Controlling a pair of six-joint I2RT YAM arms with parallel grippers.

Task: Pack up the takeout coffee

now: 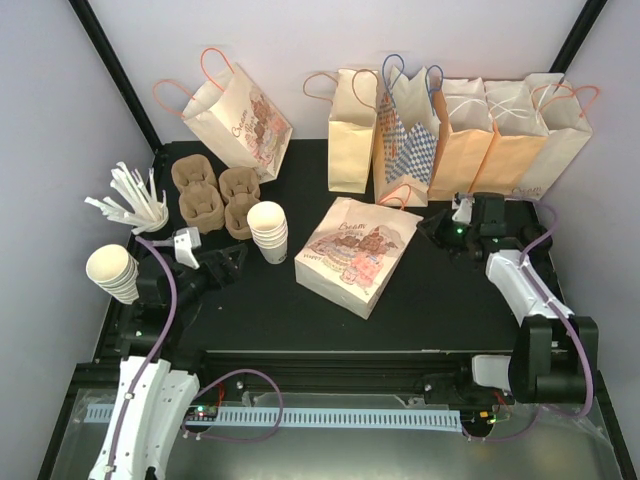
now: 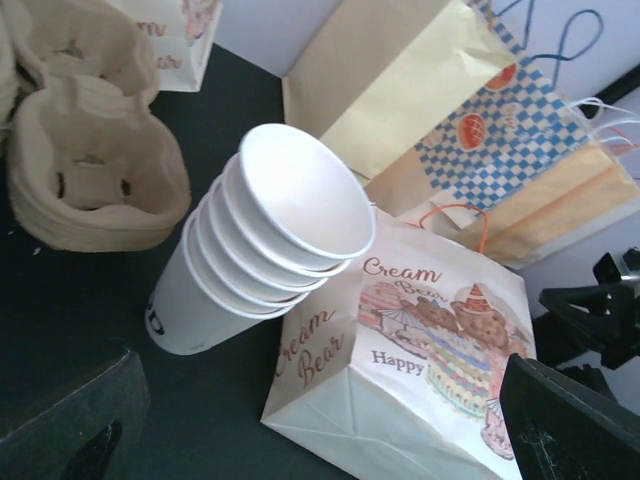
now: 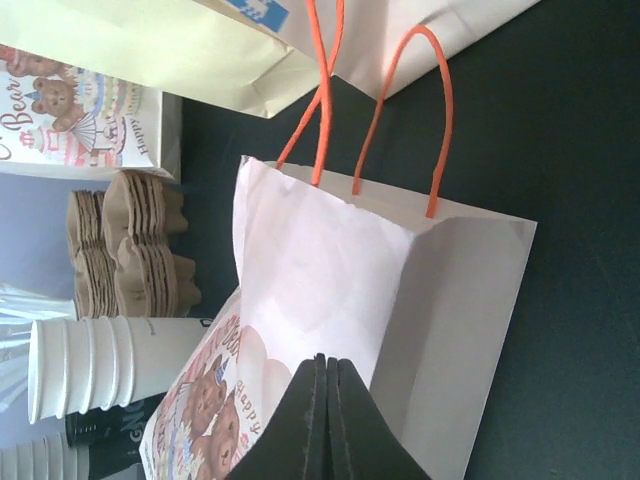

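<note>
Black right pincer (image 3: 327, 370) fully shut at mouth of flat-lying bear-print bag (image 1: 350, 255), hold on paper unclear. Left pincer (image 1: 228, 262) wide apart, empty, near stacked white cups (image 1: 268, 230). Takeout coffee: whereabouts impossible to tell.

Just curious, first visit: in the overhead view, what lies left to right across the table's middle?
Bundle of straws → cardboard cup carriers → stack of white cups → flat-lying Cream Bear bag → right pincer.

"Cream Bear" and "Happy" on the flat-lying paper bag (image 2: 400, 365)
</note>
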